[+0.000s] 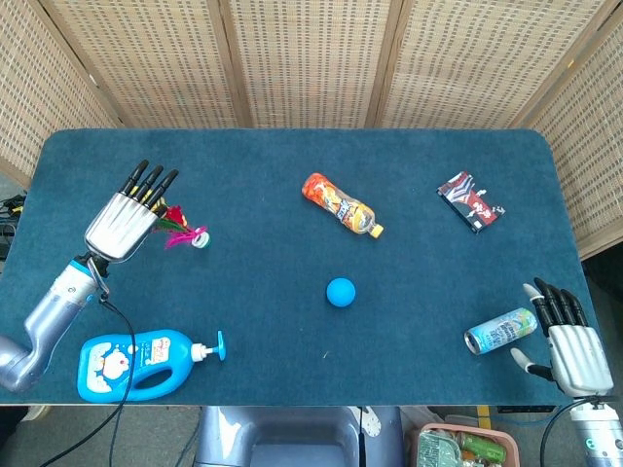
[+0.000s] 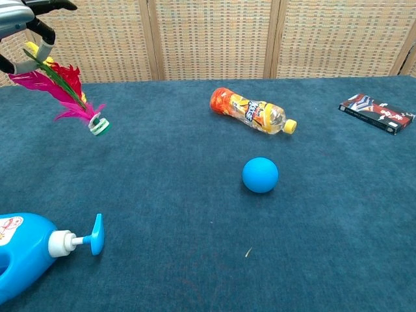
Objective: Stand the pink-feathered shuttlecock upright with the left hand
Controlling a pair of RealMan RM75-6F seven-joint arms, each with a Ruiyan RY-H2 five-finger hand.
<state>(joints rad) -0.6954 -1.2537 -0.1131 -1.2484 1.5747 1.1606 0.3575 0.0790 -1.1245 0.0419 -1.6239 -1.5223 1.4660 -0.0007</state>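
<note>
The pink-feathered shuttlecock (image 2: pixel 62 88) leans at a slant at the table's left, feathers up and to the left, its white-and-green base (image 2: pixel 99 125) low at the cloth. In the head view the shuttlecock (image 1: pixel 182 233) shows just right of my left hand (image 1: pixel 128 216). My left hand (image 2: pixel 26 23) sits at the top left corner of the chest view and pinches the feather tips between thumb and a finger. Whether the base touches the table I cannot tell. My right hand (image 1: pixel 568 336) rests open at the front right edge, holding nothing.
An orange drink bottle (image 1: pixel 341 204) lies mid-table with a blue ball (image 1: pixel 341 292) in front of it. A blue pump bottle (image 1: pixel 136 365) lies at the front left. A drink can (image 1: pixel 499 331) lies beside my right hand. A dark packet (image 1: pixel 470 200) lies at the back right.
</note>
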